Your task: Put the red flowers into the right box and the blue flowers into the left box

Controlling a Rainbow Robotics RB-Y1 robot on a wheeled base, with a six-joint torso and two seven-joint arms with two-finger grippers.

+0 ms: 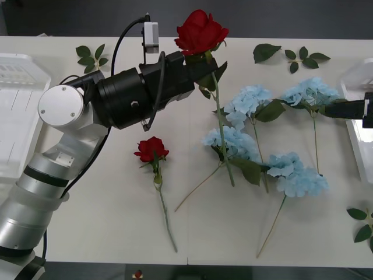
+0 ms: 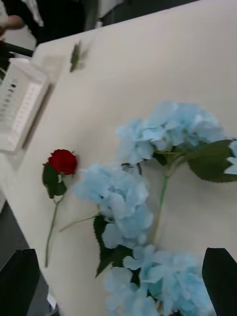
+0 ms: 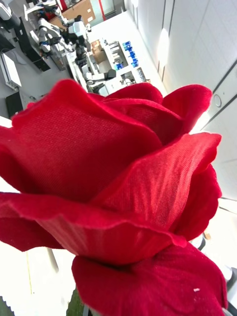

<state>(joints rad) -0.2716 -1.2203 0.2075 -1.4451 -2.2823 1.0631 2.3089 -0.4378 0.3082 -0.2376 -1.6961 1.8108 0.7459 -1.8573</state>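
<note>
Red rose is pinched just under the bloom by the left gripper, fingers closed on the stem, bloom lifted above the bench near its far edge, stem dangling down past the blue flowers. In the left wrist view the bloom sits right up against the camera. The second rose lies flat mid-bench with plenty of bare surface around it. Right gripper hovers at the right edge by the right box; its black fingers are spread wide over the hydrangeas. Left box sits at the far left edge, well apart from the flowers. Leaf sprigs lie along the far edge.
</note>
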